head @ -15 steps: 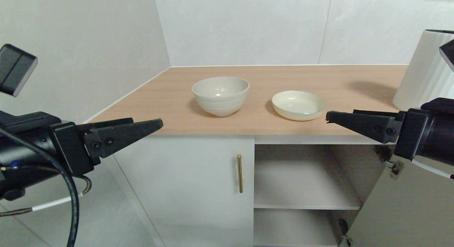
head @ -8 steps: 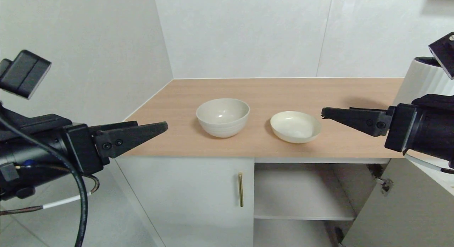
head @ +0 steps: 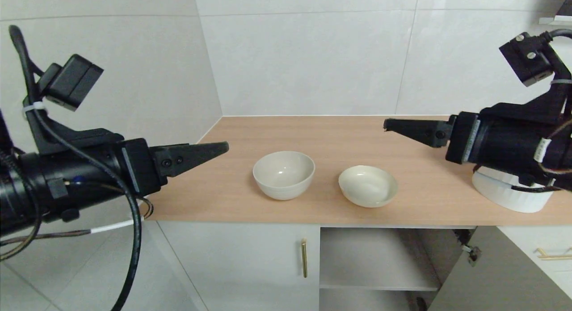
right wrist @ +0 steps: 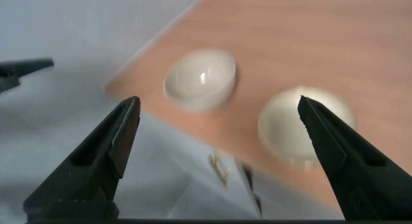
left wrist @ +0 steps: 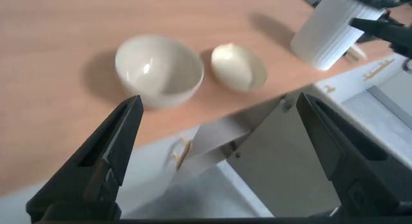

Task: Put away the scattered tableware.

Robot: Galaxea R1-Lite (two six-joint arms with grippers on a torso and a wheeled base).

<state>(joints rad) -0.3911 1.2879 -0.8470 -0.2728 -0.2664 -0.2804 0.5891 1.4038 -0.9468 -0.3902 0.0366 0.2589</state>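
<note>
Viewpoint rose over the last second, so the drift of the tableware down the frame is camera motion. The deep bowl (head: 283, 174) and shallow dish (head: 368, 186) sit unmoved on the surface (head: 339, 132), side by side and apart. The left gripper (head: 223, 146) and right gripper (head: 387, 123) now ride above surface height, fingers spread, empty. Both pieces lie between and below the fingers. Judgement: gripper height held, both nearly level; open cupboard (head: 375, 257) awaits.

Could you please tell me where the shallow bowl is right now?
In the head view the shallow bowl sits on the wooden countertop near its front edge, just to the robot's right of the deeper bowl, above the open cupboard.
</note>
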